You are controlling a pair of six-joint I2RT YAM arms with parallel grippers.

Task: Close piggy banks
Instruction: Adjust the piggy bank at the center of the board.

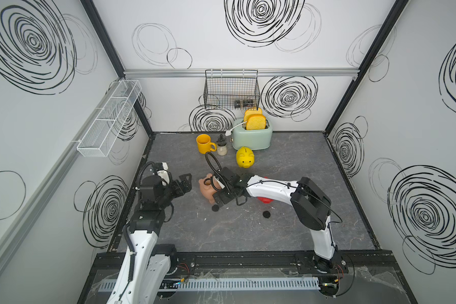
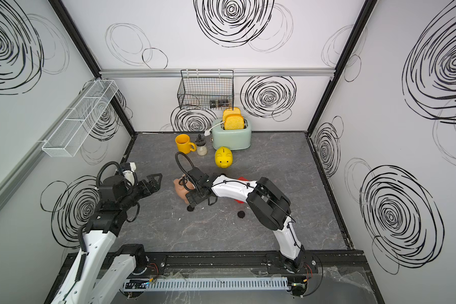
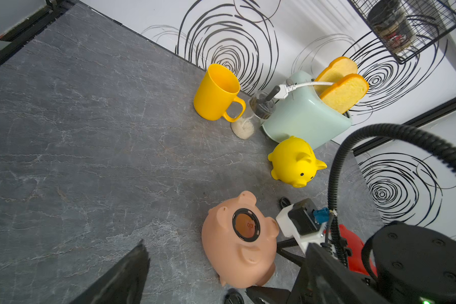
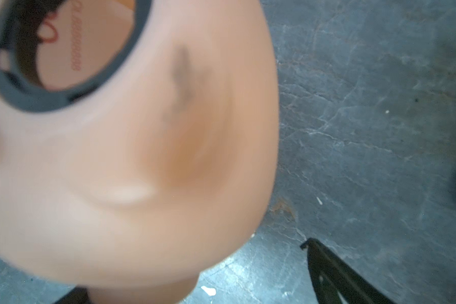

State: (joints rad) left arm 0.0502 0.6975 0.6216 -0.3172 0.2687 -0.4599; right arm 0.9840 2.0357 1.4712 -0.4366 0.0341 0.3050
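Pale pink plastic fills the right wrist view, blurred and close. The pink piggy bank is seen there with its black-ringed belly hole unplugged, and one of the right fingers stands clear of its flank.

In the top views the pig's rear is covered by the right gripper, which is spread wide with nothing clasped. The pig is laid on its back near the middle of the bench. Only in the left wrist view is the whole ring shown sharply, with no plug in it.

The left gripper, at the pig's 9 o'clock, is likewise released and apart from it.

The yellow piggy bank is stood upright at 2 o'clock of the pink one, just before the toaster. The red piggy bank, at 3 o'clock, is mostly covered by the right arm in the top views.

A black plug is found at the pink pig's 6 o'clock and a second plug at 4 o'clock. The latter is not caught by the left wrist view.
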